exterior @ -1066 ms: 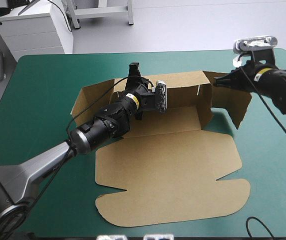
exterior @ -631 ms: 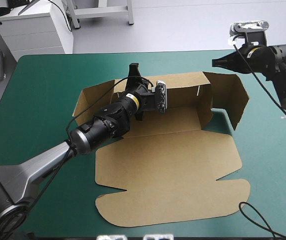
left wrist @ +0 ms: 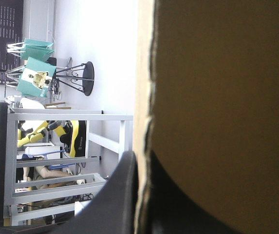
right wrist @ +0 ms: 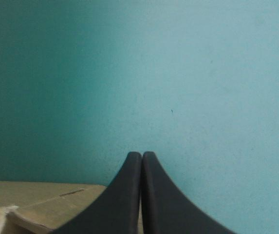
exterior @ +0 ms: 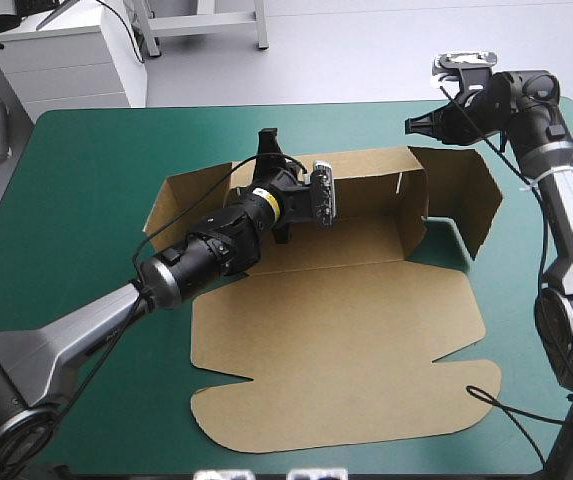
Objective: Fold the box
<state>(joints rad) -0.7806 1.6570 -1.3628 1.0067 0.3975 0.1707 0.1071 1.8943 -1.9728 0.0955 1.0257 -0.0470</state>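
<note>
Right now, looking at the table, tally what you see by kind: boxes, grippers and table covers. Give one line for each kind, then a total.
box, brown: 1
grippers, black: 2, the left gripper and the right gripper
cover, teal-green: 1
Total: 4

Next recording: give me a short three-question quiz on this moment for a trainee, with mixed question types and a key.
1. True or false: the right gripper is holding the box.
2. Which part of the box does the left gripper clamp? A: its raised far wall. B: its near panel. C: its right-hand flap.
3. Fill in: the box's big near panel lies ____ on the teal-green cover.

Key: 1 false, it is shut on nothing, clear of the board; 2 A; 3 flat.
</note>
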